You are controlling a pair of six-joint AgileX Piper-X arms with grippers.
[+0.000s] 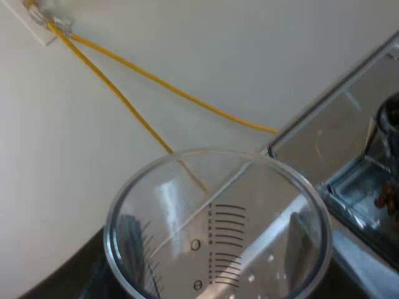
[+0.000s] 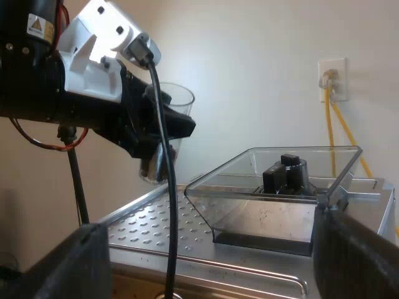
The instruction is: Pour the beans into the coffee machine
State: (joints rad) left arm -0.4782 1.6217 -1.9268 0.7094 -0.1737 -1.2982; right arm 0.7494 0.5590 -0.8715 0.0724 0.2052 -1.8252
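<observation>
My left gripper is shut on the clear measuring glass. Its dark fingers show through the glass wall on both sides, and the printed scale marks face me. The glass's bottom is hidden. In the right wrist view the measuring glass hangs nearly upright in the left gripper, above the espresso machine's dimpled steel top and beside the clear bean hopper. A few brown beans lie in the hopper. My right gripper stands open, level with the machine's top edge.
A pale wall rises behind the machine. Yellow cables hang from a wall socket beyond the hopper, and the same yellow cables cross the wall past the glass. A dark grinder part sits inside the hopper.
</observation>
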